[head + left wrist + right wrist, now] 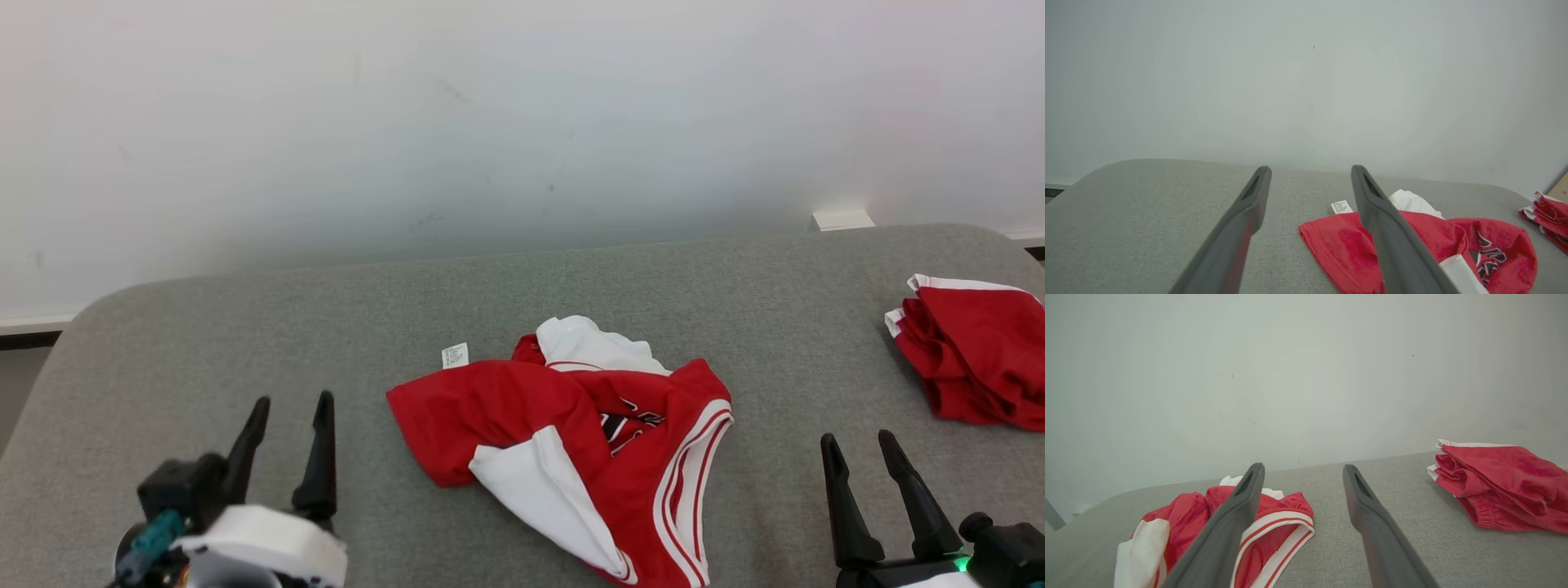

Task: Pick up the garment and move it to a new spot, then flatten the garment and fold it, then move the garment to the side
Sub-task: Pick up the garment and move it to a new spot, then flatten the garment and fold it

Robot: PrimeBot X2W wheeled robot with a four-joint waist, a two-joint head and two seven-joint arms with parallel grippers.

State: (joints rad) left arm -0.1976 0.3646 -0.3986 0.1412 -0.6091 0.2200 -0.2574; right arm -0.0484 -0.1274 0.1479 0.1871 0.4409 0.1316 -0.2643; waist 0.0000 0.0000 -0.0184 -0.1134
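Red garment (522, 408) centre; 2nd garment (971, 359) right; L gripper (293, 398), R gripper (857, 436) both spread.

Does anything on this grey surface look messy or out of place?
Yes: the red and white garment lies crumpled mid-surface, care label sticking out. A second red garment sits bunched at the right edge.

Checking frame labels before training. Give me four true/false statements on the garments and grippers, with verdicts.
1. The crumpled garment lies on the grey surface between the two grippers. True.
2. The left gripper is shut on the garment. False: it is open and clear of the cloth.
3. A second red garment sits at the surface's right end. True.
4. The right gripper holds the white tag. False: it is open and empty, and the tag lies by the garment's far edge.
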